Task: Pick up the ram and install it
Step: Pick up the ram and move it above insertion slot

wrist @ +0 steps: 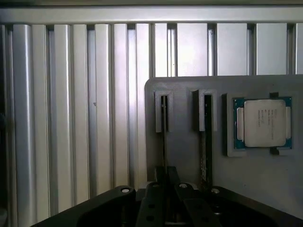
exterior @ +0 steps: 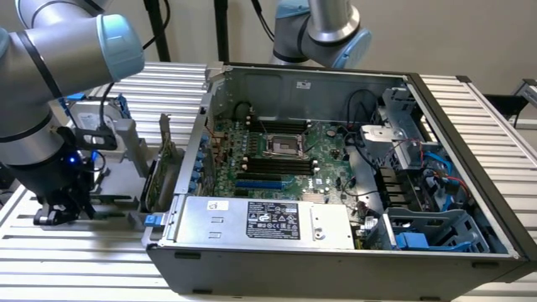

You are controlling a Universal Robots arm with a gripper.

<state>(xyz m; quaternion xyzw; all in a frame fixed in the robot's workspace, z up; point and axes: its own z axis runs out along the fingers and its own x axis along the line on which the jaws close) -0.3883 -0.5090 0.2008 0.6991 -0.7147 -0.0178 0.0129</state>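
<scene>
The ram (wrist: 164, 137) stands edge-on in one slot of a grey holder (wrist: 184, 146), a thin dark stick running down to my fingers. My gripper (wrist: 165, 182) sits right over it, its black fingers drawn close on either side of the stick, shut on it. In the exterior view the gripper (exterior: 63, 211) is low over the holder (exterior: 117, 148), on the slatted table at the left of the open computer case (exterior: 336, 255). The motherboard's black memory slots (exterior: 277, 165) lie inside the case, far from the gripper.
A second dark stick (wrist: 207, 142) stands in the neighbouring slot. A square silver processor chip (wrist: 264, 123) rests in the holder's pocket. An upright green expansion card (exterior: 163, 170) stands between holder and case. A second arm (exterior: 331, 31) hangs behind the case.
</scene>
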